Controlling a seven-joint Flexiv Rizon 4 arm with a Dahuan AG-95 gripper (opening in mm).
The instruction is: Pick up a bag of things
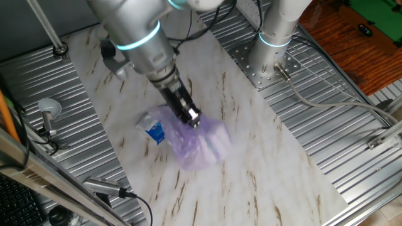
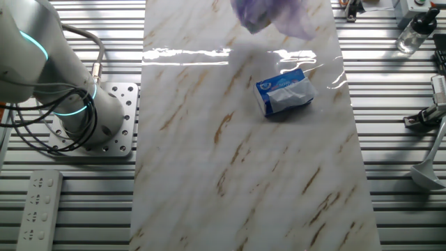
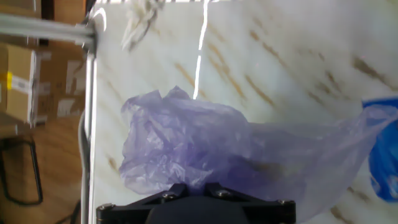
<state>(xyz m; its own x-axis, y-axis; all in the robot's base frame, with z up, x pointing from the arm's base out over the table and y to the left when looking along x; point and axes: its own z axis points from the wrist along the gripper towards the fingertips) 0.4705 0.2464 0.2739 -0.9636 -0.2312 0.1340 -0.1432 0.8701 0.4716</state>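
Observation:
The bag of things (image 1: 201, 143) is thin, wrinkly, light-purple plastic and hangs blurred under my gripper (image 1: 192, 118). In the other fixed view the bag (image 2: 270, 14) sits at the top edge, over the marble board. In the hand view the bag (image 3: 186, 146) bunches right in front of the gripper (image 3: 194, 186), whose dark fingers (image 3: 177, 188) are closed into the plastic. One side of the bag stretches right toward the blue-and-white packet (image 3: 384, 168). I see a boxy item through the plastic. The packet (image 2: 286, 93) lies on the board, left of the bag in the fixed view (image 1: 155, 130).
The marble board (image 2: 230, 153) lies on a ribbed metal table (image 1: 326, 144). An arm base (image 2: 80, 111) stands at the board's left. A power strip, a bottle (image 2: 416, 31) and tools (image 1: 47, 116) lie around the edges.

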